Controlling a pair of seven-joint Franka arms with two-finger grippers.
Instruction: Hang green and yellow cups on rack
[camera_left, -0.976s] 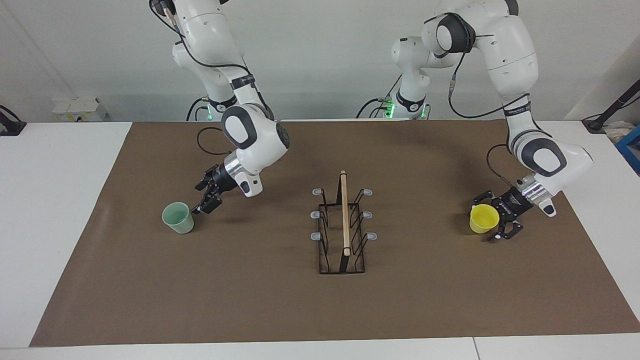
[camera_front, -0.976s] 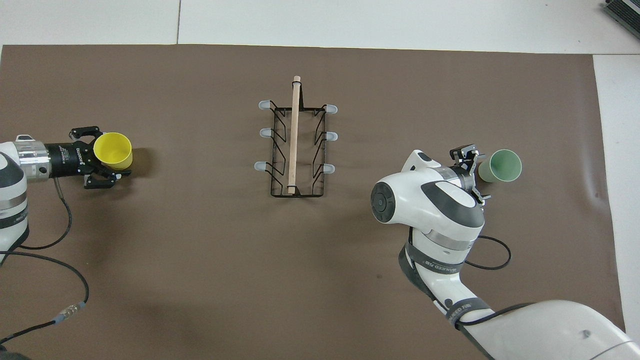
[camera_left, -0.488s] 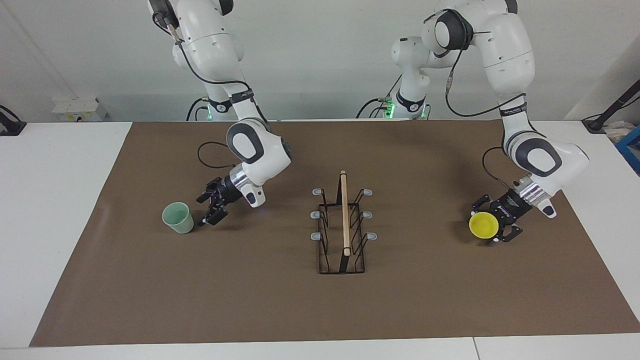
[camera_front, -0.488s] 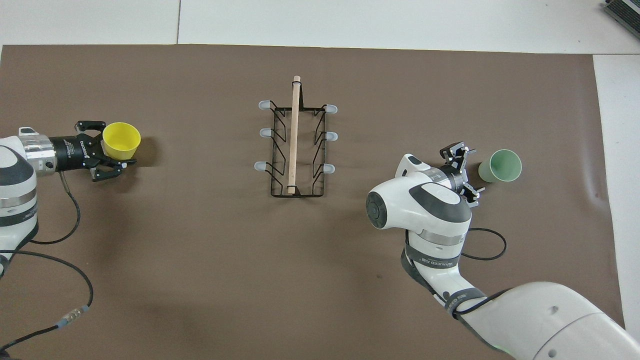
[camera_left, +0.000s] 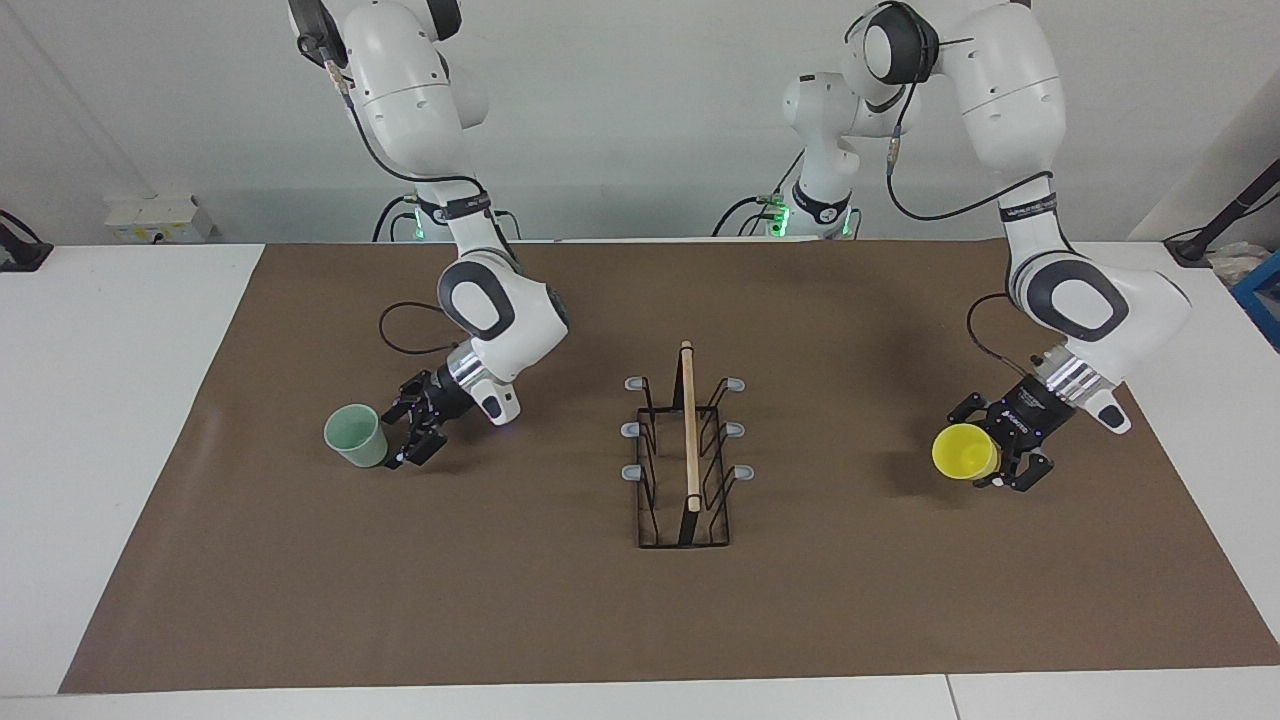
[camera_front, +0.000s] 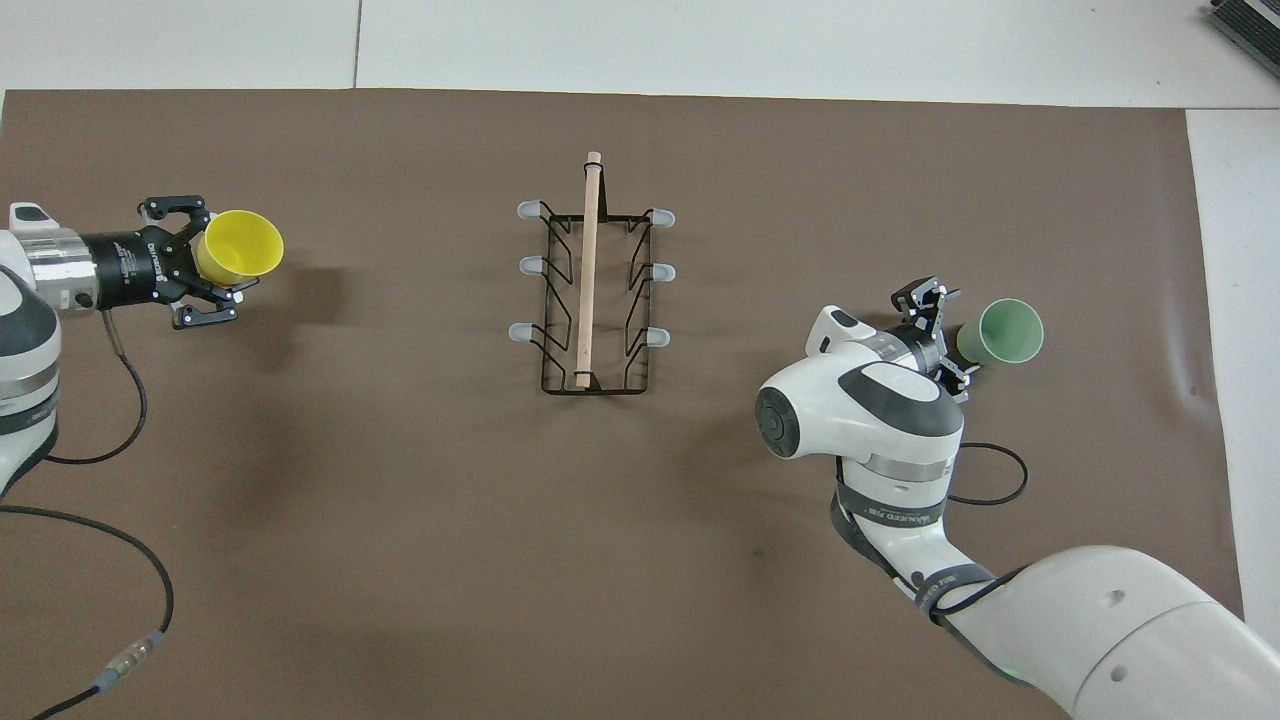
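Yellow cup (camera_left: 964, 451) clenched in left tool (camera_left: 985, 455); right tool (camera_left: 398, 438) released beside green cup (camera_left: 356, 435).

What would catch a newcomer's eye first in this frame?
Probably the yellow cup, tilted and lifted off the brown mat in the left pincer at the left arm's end of the table. Next, the black wire rack with its wooden bar stands bare at the middle. At the right arm's end, the open right pincer sits beside the upright green cup.
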